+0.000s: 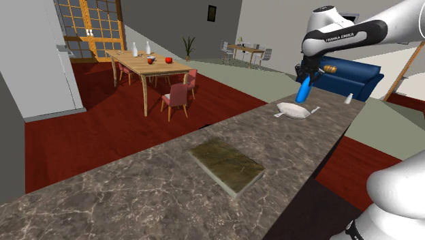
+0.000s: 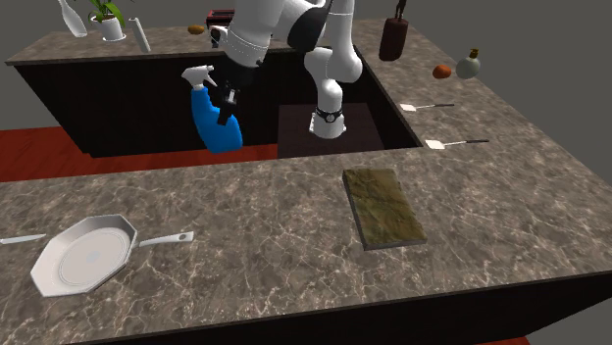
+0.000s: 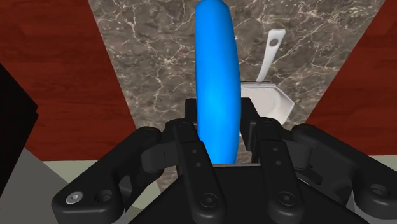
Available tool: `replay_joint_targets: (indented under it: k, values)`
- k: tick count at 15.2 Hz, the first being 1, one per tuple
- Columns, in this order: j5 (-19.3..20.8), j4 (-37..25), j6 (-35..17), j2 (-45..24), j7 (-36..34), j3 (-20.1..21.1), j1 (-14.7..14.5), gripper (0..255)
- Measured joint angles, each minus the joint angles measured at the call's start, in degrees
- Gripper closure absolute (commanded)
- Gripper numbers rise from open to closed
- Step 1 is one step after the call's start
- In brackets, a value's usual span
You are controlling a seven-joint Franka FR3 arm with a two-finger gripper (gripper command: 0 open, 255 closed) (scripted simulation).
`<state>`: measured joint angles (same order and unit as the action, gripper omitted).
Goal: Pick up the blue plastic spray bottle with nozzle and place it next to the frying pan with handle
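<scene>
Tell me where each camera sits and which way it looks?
Shoulder view: beside the stand, a little behind it, looking along the marble counter toward the pan; the white arm and hand show, holding the blue bottle.
Second exterior view: across the counter, facing the arm, looking down; arm and hand show.
Wrist view: on the hand, looking past the blue bottle at the pan; black fingers clasp the bottle.
Shared: all three show the blue bottle and the pan.

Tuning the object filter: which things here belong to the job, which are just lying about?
Job: blue spray bottle, clasped in the gripper; pale frying pan.
Lying about: greenish slab; two spatulas; round flask; potted plant.
</scene>
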<state>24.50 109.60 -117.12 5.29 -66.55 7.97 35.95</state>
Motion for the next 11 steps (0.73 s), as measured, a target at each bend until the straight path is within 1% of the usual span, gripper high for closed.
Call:
replay_joint_targets:
  k: [6,11]
  values:
    - [-0.4,0.4,-6.3,-3.0,6.3,-4.3,3.7,255]
    - [-1.5,-2.9,-10.0,-8.0,11.7,-7.3,6.7,255]
